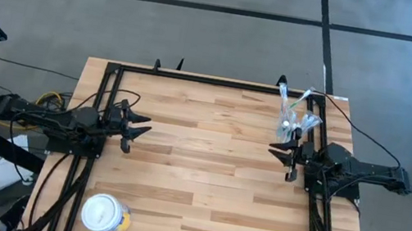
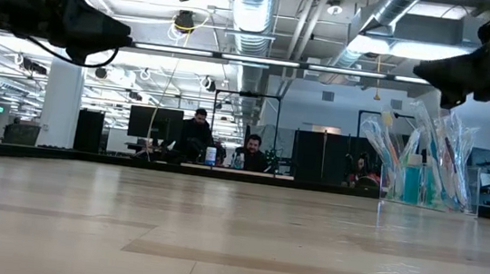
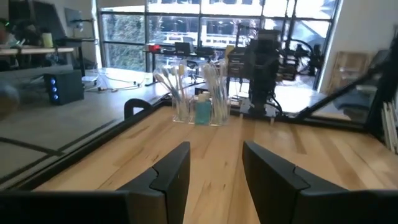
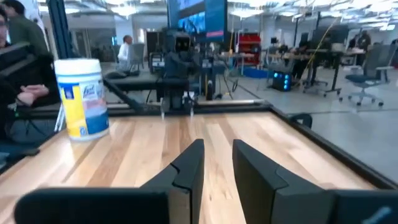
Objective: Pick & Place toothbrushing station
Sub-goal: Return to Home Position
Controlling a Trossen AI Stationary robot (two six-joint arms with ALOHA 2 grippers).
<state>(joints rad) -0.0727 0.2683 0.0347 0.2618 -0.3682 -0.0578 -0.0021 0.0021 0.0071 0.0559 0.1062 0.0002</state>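
Note:
The toothbrushing station (image 1: 293, 117) stands at the table's far right: a clear box-like holder with wrapped toothbrushes (image 2: 408, 145) upright in both side parts, and a small blue-green bottle between them. My left gripper (image 1: 140, 125) hovers level above the table's left side, open, with nothing between its fingers (image 3: 177, 171). My right gripper (image 1: 275, 151) hovers level at the right side, just nearer than the station, open with a narrower gap (image 4: 217, 168) and holding nothing. The two grippers point at each other across the table.
A round yellow tub with a white lid (image 1: 103, 215) stands near the table's near-left corner, also seen in the right wrist view as the tub (image 4: 81, 96). A black frame rail (image 1: 219, 83) runs round the table's edge. Bare wood lies between the two arms. People sit in the room beyond.

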